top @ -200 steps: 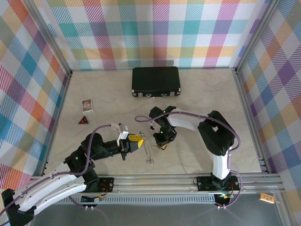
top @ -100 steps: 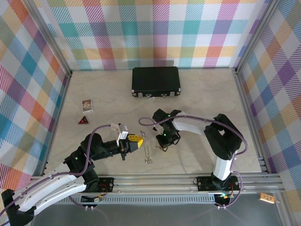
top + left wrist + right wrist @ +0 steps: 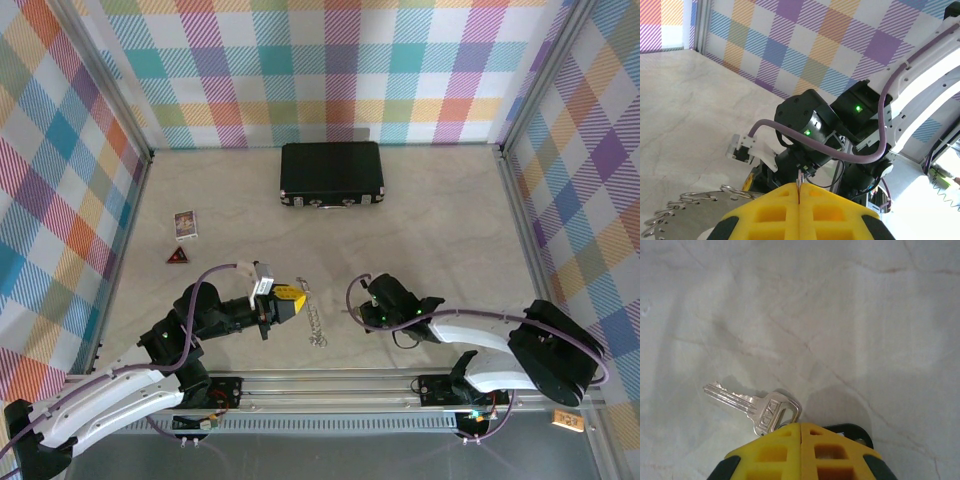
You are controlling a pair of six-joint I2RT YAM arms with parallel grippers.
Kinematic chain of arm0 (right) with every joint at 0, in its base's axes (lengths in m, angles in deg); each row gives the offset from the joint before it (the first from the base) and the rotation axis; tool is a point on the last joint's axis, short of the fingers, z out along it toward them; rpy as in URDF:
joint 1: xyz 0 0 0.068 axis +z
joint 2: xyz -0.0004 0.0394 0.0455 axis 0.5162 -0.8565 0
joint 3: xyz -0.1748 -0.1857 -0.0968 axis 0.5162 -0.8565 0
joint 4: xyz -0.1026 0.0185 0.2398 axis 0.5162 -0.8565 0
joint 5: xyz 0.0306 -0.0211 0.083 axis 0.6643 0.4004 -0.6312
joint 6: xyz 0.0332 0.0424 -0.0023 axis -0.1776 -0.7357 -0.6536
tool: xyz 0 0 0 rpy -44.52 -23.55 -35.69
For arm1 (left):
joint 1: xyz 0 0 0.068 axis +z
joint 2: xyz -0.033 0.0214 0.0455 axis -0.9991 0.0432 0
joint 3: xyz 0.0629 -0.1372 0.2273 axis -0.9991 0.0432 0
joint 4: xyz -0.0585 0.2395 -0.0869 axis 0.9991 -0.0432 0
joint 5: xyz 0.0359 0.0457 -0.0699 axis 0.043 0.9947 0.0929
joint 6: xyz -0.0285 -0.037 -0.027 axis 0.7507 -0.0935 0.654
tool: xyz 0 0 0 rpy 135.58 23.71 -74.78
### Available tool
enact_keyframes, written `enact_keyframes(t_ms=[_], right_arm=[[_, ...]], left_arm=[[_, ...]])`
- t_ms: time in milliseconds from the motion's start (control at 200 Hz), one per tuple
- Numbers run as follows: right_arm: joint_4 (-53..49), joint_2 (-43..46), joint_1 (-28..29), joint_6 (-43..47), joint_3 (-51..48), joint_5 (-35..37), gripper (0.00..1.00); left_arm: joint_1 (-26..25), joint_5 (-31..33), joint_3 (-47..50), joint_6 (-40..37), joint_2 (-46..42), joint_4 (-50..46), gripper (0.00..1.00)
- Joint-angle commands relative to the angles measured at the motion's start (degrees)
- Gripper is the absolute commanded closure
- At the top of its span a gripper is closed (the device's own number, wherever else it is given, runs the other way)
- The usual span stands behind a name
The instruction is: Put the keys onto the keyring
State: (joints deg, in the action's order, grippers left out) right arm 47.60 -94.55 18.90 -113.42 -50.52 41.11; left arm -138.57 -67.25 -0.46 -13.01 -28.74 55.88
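Note:
A thin grey plate edged with silvery rings is held up above the table, just right of my left gripper (image 3: 300, 300). In the left wrist view that gripper (image 3: 799, 187) is shut, pinching a thin metal piece at the plate's end, and the rings (image 3: 675, 212) trail off at lower left. My right gripper (image 3: 360, 316) is low over the table, right of the plate. In the right wrist view it (image 3: 800, 426) is shut. A single silver key (image 3: 752, 402) lies flat with its head at the fingertips. The dark oval keyring (image 3: 856, 430) peeks out behind the right finger.
A black case (image 3: 331, 173) stands at the back. A small card box (image 3: 186, 224) and a red triangle (image 3: 178, 256) lie at the left. Checked walls enclose three sides, and a metal rail (image 3: 400, 380) runs along the near edge.
The right arm has swung back and right toward the near edge, stretching out low, and its gripper has closed. The left arm and the plate have stayed put.

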Motion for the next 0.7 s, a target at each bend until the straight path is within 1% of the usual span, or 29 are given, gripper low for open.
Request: enact_keyframes(t_ms=[0,100,140,185,305,360,435,480,520,600,695], right_arm=[[12.4,-2.5,0.6,-1.6,-1.5,1.1,1.00],[13.2,-2.4,1.5,-2.3,-2.3,0.5,1.00],[12.6,-1.5,1.6,-2.6,-2.7,0.0,0.98],[11.3,0.1,1.6,-2.9,-3.0,-0.5,0.93],[5.5,6.2,1.6,-4.1,-2.9,-2.9,0.76],[-0.8,8.9,1.6,-4.5,-1.1,-2.9,0.67],[-10.9,11.4,1.5,-3.9,3.8,-2.9,0.61],[-16.1,12.5,1.1,-3.3,6.5,-3.2,0.53],[-20.1,12.7,-0.1,-2.7,9.2,-4.7,0.51],[-28.2,9.5,-3.4,-1.2,15.7,-9.2,0.47],[-37.8,1.0,-7.4,2.6,25.1,-16.0,0.47]], left_arm=[[0.6,0.3,0.2,0.6,-0.4,4.0,1.00],[0.6,0.5,0.3,0.6,-0.5,3.8,1.00],[0.7,0.6,0.4,0.6,-0.5,3.8,1.00],[0.7,0.6,0.5,0.7,-0.6,3.9,1.00],[0.7,0.6,0.5,0.4,-0.1,4.3,1.00],[0.7,0.5,0.5,0.4,0.1,4.7,1.00],[0.7,0.4,0.5,0.4,0.2,4.9,1.00],[0.7,0.6,0.8,0.6,0.1,5.1,1.00],[0.7,0.9,1.3,1.0,-0.1,5.5,1.00],[0.7,1.1,1.9,1.4,-0.6,5.7,1.00],[0.8,1.5,2.2,1.4,-1.1,4.8,1.00]])
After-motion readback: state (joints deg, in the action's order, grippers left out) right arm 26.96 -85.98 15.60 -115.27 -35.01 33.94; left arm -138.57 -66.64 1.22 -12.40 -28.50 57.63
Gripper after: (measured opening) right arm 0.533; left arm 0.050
